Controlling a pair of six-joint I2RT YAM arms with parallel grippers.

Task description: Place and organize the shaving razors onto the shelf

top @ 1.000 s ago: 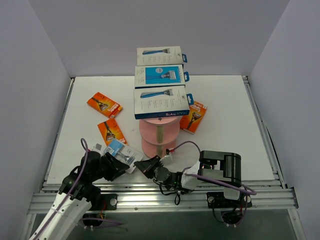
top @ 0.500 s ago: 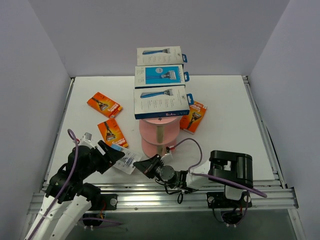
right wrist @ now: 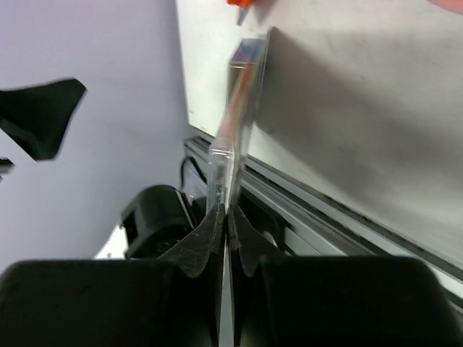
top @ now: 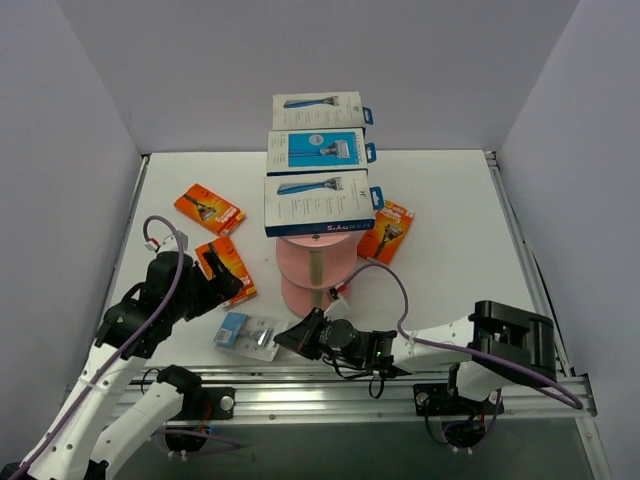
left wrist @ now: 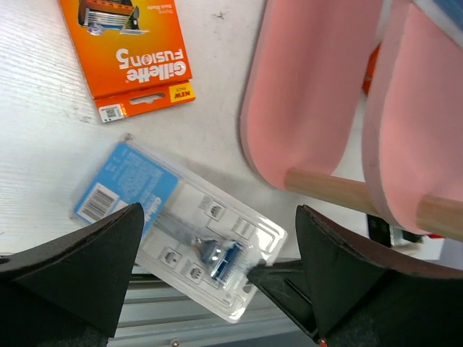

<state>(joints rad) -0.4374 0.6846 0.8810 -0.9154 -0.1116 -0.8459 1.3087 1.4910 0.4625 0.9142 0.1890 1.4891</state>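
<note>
A: In what state is the left gripper [top: 222, 282] found?

B: Its jaws are spread wide and nothing is held between them. It is poised above the white table [top: 450, 290], left of the pink 3-tier shelf [top: 318, 265]. An orange Gillette blister card [left wrist: 130, 54] is partly covered by it in the top view.

A: And the right gripper [right wrist: 226, 217]?

B: It is clenched on the edge of the clear blister pack with a blue card insert [top: 245, 335]. In the right wrist view the pack is seen edge-on, pinched between the 2 black fingertips [right wrist: 202, 246]. In the left wrist view a dark finger is seen at the pack's near corner.

A: Where is that pack located?

B: It is held up above the table's near edge, in front of the shelf's foot and slightly to its left, nearer than the orange Gillette blister card. Whether it is held quite flat cannot be told.

A: What is carried by the shelf?

B: 3 flat razor boxes [top: 318, 203] are laid in a row along the long top tier, 2 white with a blue 1 between them.

A: And the other razors?

B: A 2nd orange card [top: 209, 208] is seen on the table well to the shelf's left. A 3rd orange card [top: 387, 230] is seen just beside its right side.
</note>
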